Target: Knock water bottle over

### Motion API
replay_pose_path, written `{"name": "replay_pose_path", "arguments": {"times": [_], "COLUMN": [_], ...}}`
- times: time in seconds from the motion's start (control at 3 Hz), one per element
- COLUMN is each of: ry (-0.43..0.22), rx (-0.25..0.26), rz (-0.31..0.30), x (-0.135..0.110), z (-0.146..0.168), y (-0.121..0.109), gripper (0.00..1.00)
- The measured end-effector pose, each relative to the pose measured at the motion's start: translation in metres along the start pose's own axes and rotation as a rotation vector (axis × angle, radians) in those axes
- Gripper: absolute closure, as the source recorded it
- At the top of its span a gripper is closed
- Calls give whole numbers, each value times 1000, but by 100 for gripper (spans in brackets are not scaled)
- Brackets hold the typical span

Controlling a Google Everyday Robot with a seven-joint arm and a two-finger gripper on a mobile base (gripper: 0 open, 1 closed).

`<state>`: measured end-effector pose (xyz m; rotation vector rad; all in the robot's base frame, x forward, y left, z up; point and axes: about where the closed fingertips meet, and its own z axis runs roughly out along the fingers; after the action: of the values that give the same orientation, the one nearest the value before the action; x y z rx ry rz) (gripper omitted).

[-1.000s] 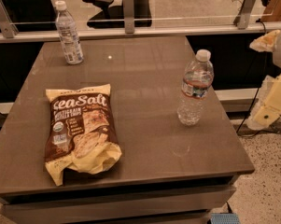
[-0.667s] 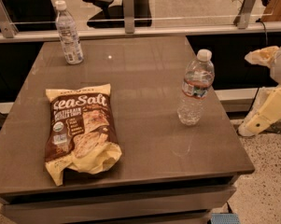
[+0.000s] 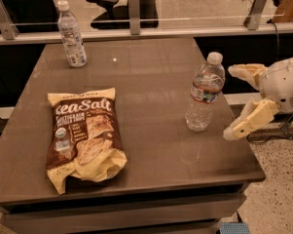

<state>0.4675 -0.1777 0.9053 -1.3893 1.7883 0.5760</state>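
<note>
The water bottle (image 3: 204, 92) stands upright near the right edge of the brown table (image 3: 151, 72). It is clear ribbed plastic with a white cap and a narrow label with a red band. My gripper (image 3: 233, 101) comes in from the right, just right of the bottle and not touching it. Its two pale fingers are spread apart, one finger (image 3: 246, 72) level with the bottle's shoulder and the other (image 3: 246, 121) level with its lower half. Nothing is between them.
A second, smoother bottle (image 3: 71, 34) with a tall pale label stands at the table's back left. A brown and yellow chip bag (image 3: 83, 136) lies flat at the front left. A glass rail with metal posts (image 3: 134, 6) runs behind the table.
My gripper has moved left from the frame's right edge toward the water bottle. The bottle, the other bottle and the bag have not moved.
</note>
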Motion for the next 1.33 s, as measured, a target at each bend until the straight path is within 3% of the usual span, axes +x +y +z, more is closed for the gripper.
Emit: {"name": "replay_pose_path", "arguments": {"times": [0.67, 1.33], "ry": [-290, -383], "rx": [-93, -135], "rz": [20, 40], "x": [-47, -64], "z": [57, 93], "y": [13, 26], "gripper": [0, 0]}}
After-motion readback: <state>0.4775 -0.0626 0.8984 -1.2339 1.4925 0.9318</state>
